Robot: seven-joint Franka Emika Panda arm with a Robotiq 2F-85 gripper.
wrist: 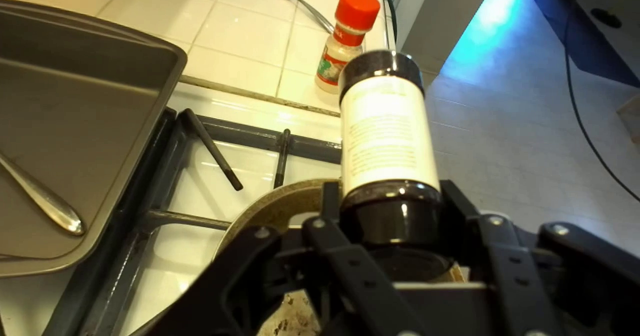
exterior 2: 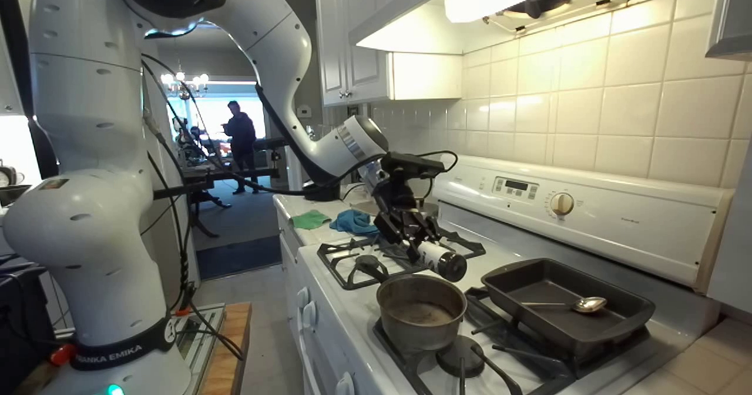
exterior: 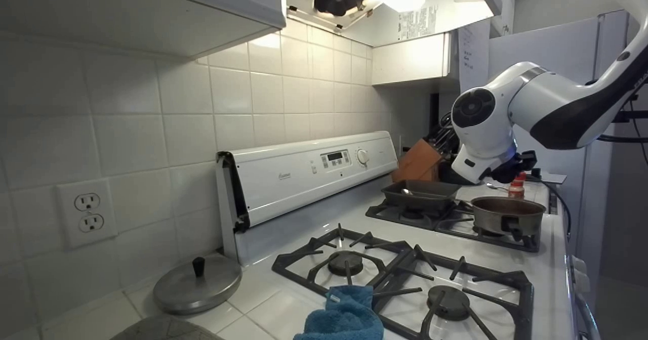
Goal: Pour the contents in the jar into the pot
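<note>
A jar with a white label and dark ends [wrist: 390,136] is held on its side, tipped over rather than upright. My gripper [wrist: 390,203] is shut on its near dark end, a finger on either side. In an exterior view the jar [exterior 2: 436,257] hangs just above and behind the rim of the metal pot [exterior 2: 414,333], its dark round end facing outward. Whether that end is open, and what is inside, I cannot tell. The pot [exterior: 498,221] rests on a burner, its floor brownish. The wrist hides the jar in an exterior view.
Beside the pot sits a dark baking pan [exterior 2: 587,336] holding a spoon [exterior 2: 587,305]. A red-capped bottle [wrist: 356,13] and fork [wrist: 300,1] lie beyond the stove. A knife block [exterior: 417,160], blue towel [exterior: 344,317] and loose lid [exterior: 197,287] surround the stove. The hood [exterior 2: 411,30] hangs overhead.
</note>
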